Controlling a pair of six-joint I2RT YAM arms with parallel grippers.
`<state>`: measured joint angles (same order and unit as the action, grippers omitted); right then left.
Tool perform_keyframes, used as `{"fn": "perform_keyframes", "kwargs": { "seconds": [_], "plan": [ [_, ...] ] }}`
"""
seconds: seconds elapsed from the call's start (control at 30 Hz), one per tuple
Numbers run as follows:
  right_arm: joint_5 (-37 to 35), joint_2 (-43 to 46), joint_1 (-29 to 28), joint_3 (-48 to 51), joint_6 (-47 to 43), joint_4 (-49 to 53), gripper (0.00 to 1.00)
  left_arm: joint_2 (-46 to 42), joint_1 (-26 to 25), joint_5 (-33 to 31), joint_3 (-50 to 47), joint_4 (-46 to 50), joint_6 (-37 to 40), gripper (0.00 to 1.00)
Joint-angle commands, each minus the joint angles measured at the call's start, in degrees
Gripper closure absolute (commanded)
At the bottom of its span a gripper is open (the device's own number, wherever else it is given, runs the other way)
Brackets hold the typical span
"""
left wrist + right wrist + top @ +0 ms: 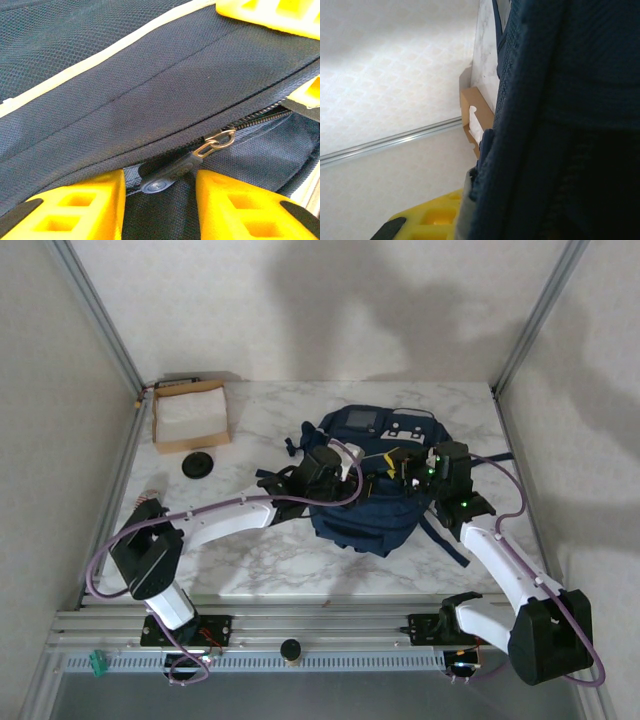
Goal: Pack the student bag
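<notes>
White walls are closing in a marbled table (250, 550), and we are looking at one student bag (365, 525) lying right of centre in the top view. One left arm (230, 515) and one right arm (500, 560) are reaching onto it. One cardboard box (190, 415) and one black disc (198, 465) are sitting well apart from it in the upper left. We are holding the left jaws apart, one yellow finger (75, 205) on each side of the single zip pull (167, 172) at the bottom centre of the left wrist view, not pinching it. The pull is lying lower left to upper right, its zip (260, 117) running off toward the right edge, so the left arm is nearer. We are holding the right jaws closed, seemingly on a fold of the bag at its upper right.
</notes>
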<state>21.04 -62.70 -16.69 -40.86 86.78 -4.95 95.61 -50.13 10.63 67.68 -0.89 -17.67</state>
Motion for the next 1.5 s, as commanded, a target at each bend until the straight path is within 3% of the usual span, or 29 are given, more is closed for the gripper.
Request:
{"fn": "perform_keyframes", "kwargs": {
  "seconds": [0.0, 0.13, 0.23, 0.37, 0.8, 1.03, 1.27, 1.47],
  "plan": [
    [4.8, 0.8, -0.9, -0.5, -0.3, -6.7, 1.0, 1.8, -0.5, 3.4, 3.8, -5.7, 2.7, 0.69],
    [4.7, 1.0, -0.5, -0.4, -1.1, -5.8, 1.0, 2.5, -0.5, 4.1, 4.2, -6.3, 2.9, 0.75],
    [5.1, 1.2, 0.7, -0.3, -1.9, -5.2, 1.0, 1.9, -0.5, 5.1, 2.8, -6.6, 3.5, 0.87],
    [6.3, 1.3, 2.0, -1.6, -4.1, -2.4, 1.0, 0.5, -0.4, 0.4, 1.0, -5.0, 3.5, 1.0],
    [13.9, 1.8, 6.8, -3.5, -8.7, 2.0, 1.0, -5.2, 0.8, -9.0, -6.7, -1.6, 0.7, 1.0],
    [19.9, 1.3, 10.3, -5.2, -10.7, 3.7, 1.0, -10.0, 5.7, -11.8, -13.7, 0.8, -0.9, 1.0],
    [28.8, -1.6, 16.5, -9.2, -19.1, 8.0, 1.0, -11.3, 12.0, -13.8, -15.8, 0.2, -2.8, 1.0],
    [36.0, -4.9, 20.8, -12.7, -28.3, 12.9, 1.0, -7.0, 13.4, -12.9, -14.3, -5.9, -4.0, 1.0]
  ]
}}
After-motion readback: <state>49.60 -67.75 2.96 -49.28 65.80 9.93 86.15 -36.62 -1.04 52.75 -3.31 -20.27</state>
